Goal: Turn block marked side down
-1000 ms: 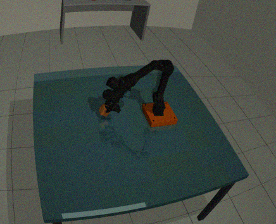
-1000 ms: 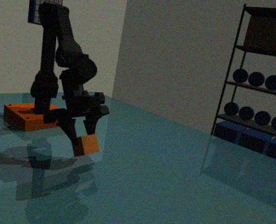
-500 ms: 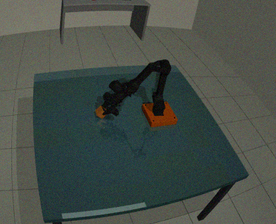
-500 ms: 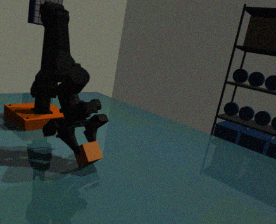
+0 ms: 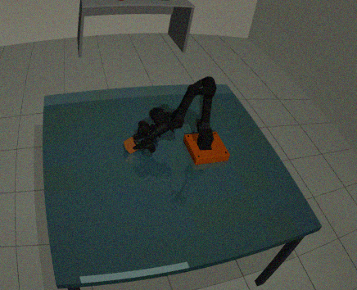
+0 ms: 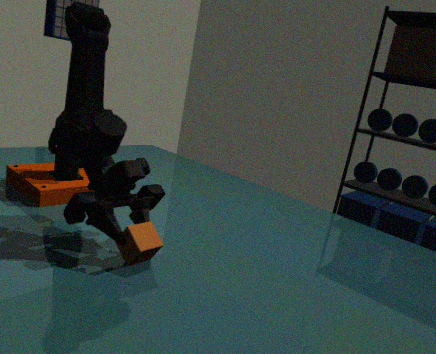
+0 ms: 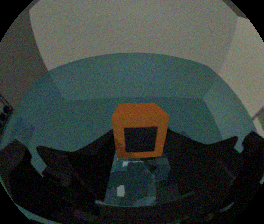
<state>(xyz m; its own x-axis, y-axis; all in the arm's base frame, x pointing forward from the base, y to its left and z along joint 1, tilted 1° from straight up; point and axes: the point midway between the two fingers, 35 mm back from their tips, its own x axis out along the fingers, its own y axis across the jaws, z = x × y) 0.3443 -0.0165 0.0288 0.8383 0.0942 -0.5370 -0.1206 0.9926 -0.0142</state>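
An orange block (image 5: 129, 146) (image 6: 143, 238) (image 7: 140, 114) is held tilted, very low over the teal table (image 5: 128, 213) (image 6: 262, 300) (image 7: 78, 120). Whether its lower edge touches the table is unclear. Its marked side, a dark square (image 7: 140, 139) in an orange border, faces back toward the wrist camera and the gripper's palm. The mark does not show in either the top or the exterior view. My gripper (image 5: 135, 145) (image 6: 133, 234) (image 7: 139, 131) is shut on the block, one finger on each side. The arm reaches down and outward at a shallow slant.
The arm's orange base (image 5: 213, 156) (image 6: 57, 195) stands on the table, behind the gripper in the exterior view. A pale strip (image 5: 134, 274) lies along the table's near edge in the top view. A shelf rack (image 6: 364, 95) stands beyond the table.
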